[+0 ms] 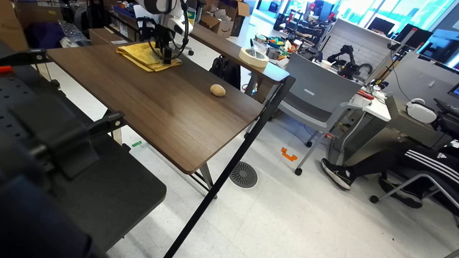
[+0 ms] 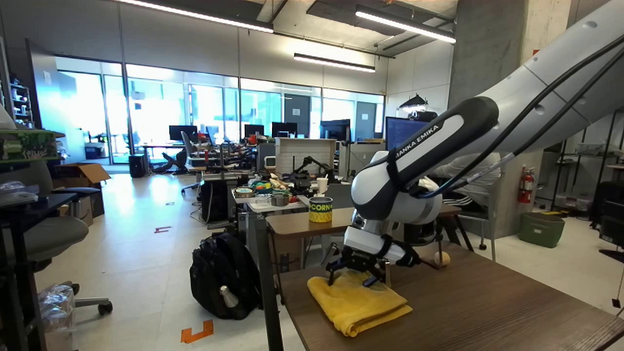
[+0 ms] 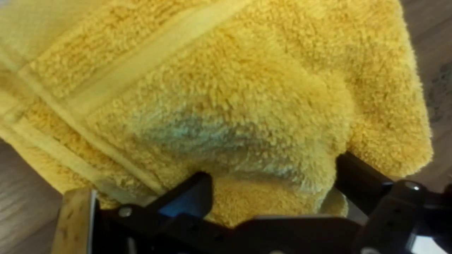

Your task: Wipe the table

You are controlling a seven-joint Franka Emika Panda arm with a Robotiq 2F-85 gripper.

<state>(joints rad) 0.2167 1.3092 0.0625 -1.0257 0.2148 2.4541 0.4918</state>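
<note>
Brown wood-grain table (image 1: 150, 93) is standing under white-and-black arm (image 2: 458, 129). Black gripper (image 3: 273, 169) is gaping, straddling a bump in folded yellow terry towel (image 3: 219, 70). Only an exterior view is showing round cream tape roll (image 1: 256, 63). I'm reading "RANKA EMIKA" on arm, "CORN" on yellow can (image 2: 320, 209).

Between your smooth fingers (image 3: 356, 180), the towel (image 3: 247, 88) shows rough, looped pile, with flatter woven bands beyond them. Beneath them you have the tabletop (image 1: 161, 96), smooth wood grain with a soft sheen; above them, the arm shell (image 2: 524, 92) looks like smooth, glossy plastic.
</note>
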